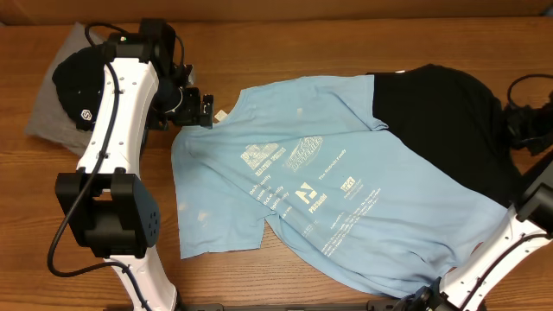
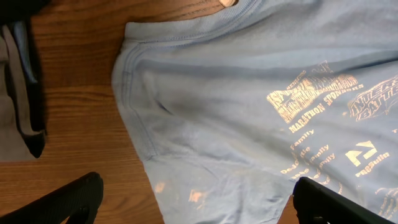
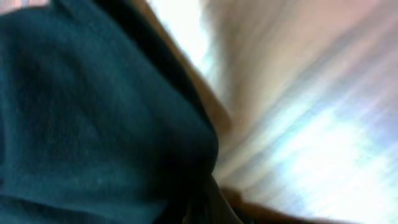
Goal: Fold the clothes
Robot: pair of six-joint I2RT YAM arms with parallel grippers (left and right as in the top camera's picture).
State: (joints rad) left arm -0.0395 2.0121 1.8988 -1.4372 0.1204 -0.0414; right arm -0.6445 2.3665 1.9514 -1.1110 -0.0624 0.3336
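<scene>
A light blue T-shirt (image 1: 320, 181) with a pale print lies spread flat in the middle of the wooden table. It fills most of the left wrist view (image 2: 249, 93). A black garment (image 1: 449, 112) lies at the back right, and the shirt's right edge overlaps it. My left gripper (image 1: 207, 108) hovers at the shirt's collar and left shoulder. Its jaws (image 2: 198, 186) are open and empty above the cloth. My right gripper (image 1: 518, 130) is at the black garment's right edge. In the blurred right wrist view, the black cloth (image 3: 93, 112) gathers at the jaws (image 3: 211, 208).
A pile of grey and black clothes (image 1: 52, 95) lies at the back left corner, behind my left arm. Its edge shows in the left wrist view (image 2: 18, 93). Bare wood (image 1: 216, 276) runs along the front, and the right arm's base stands at the front right.
</scene>
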